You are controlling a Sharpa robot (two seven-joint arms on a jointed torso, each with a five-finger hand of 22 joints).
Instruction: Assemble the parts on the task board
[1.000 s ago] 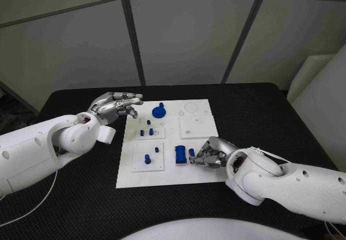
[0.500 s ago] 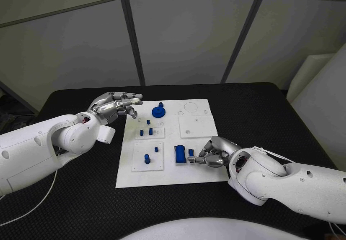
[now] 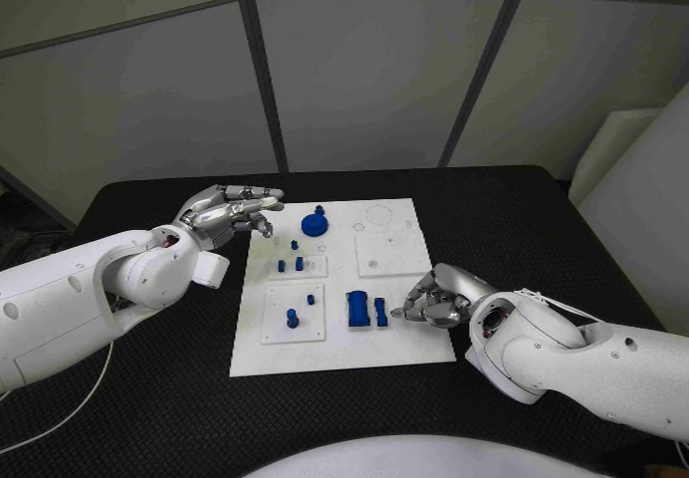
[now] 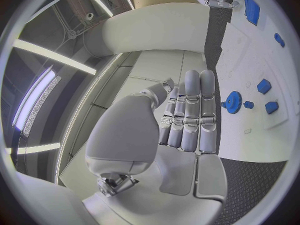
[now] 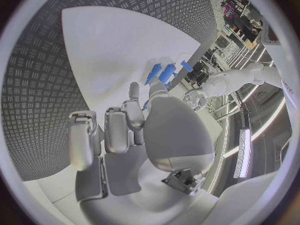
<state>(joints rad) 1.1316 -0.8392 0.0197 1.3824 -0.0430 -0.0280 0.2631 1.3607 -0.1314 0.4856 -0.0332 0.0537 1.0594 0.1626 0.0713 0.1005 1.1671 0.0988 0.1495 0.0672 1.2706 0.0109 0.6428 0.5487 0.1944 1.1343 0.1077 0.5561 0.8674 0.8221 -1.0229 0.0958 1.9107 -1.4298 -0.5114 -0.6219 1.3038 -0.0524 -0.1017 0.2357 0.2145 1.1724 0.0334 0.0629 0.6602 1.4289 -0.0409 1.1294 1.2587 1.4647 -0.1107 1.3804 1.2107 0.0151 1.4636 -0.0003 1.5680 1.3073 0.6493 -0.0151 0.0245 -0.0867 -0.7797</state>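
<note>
The white task board [image 3: 387, 339] lies in the middle of the black table. On it are a blue gear [image 3: 316, 221], a blue block [image 3: 356, 308], a small upright blue piece [image 3: 380, 311] beside the block, and several small blue pegs [image 3: 292, 318]. My right hand [image 3: 431, 303] hovers over the board's near right part, just right of the small piece, holding nothing, its fingers bent and slightly apart. In the right wrist view the blue parts [image 5: 160, 74] lie just beyond that hand's fingertips. My left hand [image 3: 230, 211] hangs empty at the board's far left corner, fingers [image 4: 190, 115] straight and side by side, near the gear [image 4: 233, 101].
One raised white square plate sits on the board's right half, with a ring outline [image 3: 385, 213] behind it. Black table [image 3: 546, 229] surrounds the board on all sides.
My right hand has moved away from the small blue piece beside the block and drawn back to the right. The piece stays standing on the board. The left hand has not moved.
</note>
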